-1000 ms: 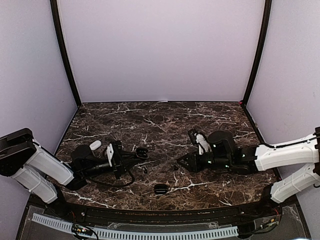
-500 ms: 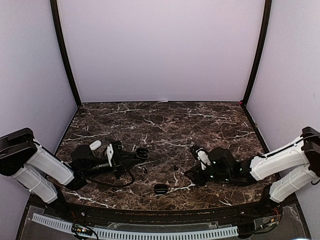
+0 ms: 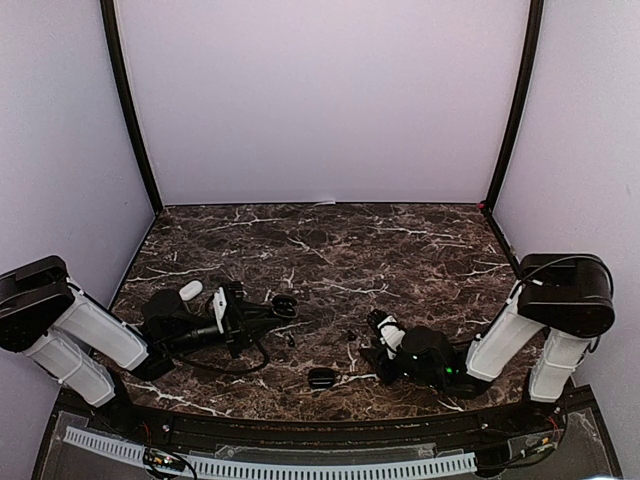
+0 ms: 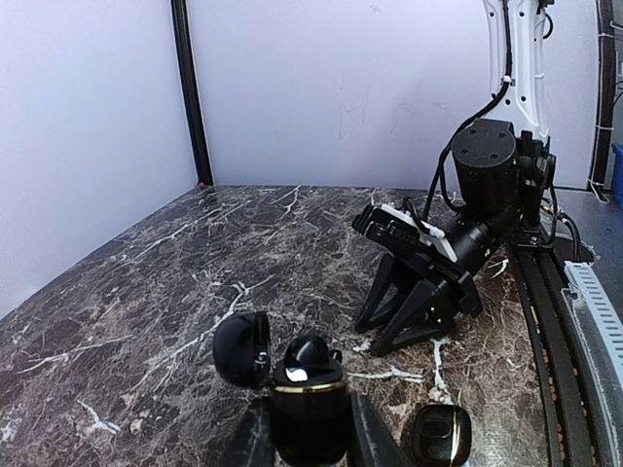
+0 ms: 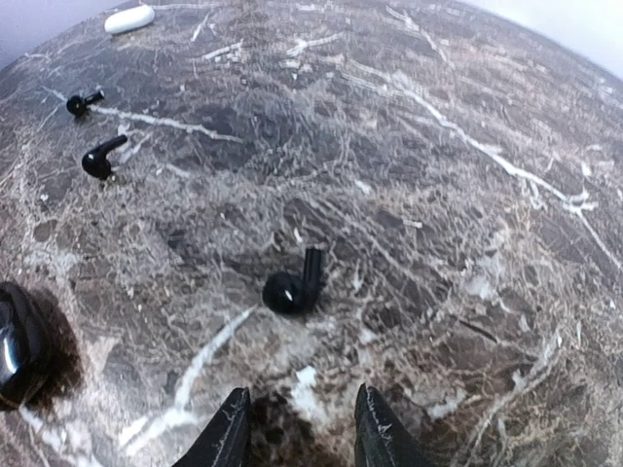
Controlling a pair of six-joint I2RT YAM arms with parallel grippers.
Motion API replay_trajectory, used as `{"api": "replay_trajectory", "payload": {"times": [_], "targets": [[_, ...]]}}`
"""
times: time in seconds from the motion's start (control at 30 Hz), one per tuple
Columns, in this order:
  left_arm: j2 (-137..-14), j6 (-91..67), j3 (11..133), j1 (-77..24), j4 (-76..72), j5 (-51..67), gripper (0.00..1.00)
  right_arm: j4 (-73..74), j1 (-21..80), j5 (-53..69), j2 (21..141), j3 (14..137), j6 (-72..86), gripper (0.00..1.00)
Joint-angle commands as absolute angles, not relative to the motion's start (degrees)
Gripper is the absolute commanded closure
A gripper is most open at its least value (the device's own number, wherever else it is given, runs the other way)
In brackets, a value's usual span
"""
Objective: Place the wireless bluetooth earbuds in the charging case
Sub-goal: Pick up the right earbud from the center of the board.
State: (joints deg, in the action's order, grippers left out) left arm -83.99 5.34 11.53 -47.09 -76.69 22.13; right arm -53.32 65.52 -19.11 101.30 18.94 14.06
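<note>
Toward front edge of bench (image 3: 400, 240), right of centre: black earbud (image 5: 290, 287), loose, just ahead of right jaws, part-open and empty; probably light, glossy, slippery, best pinched across bulb; charging case (image 4: 307, 413), lid open, clamped in left jaws.

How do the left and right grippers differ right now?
The left gripper has its fingers shut on the black charging case; the right gripper has fingers apart, holding nothing. The case stands upright, lid open, with a seated earbud; a loose black earbud lies on the marble table just ahead of the right fingers. Only the right gripper sits low.
</note>
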Motion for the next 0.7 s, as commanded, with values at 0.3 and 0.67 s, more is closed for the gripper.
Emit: {"api": "replay_trajectory", "payload": {"times": [0.3, 0.67], "targets": [[-82.93, 5.44, 10.9, -46.76, -79.25, 23.69, 0.82, -64.18, 66.95, -23.33, 115.31, 24.57, 11.3, 0.65], [-82.18, 5.67, 10.73, -46.76, -78.7, 23.64, 0.82, -60.26, 65.99, -26.24, 118.04, 27.34, 12.73, 0.81]]}}
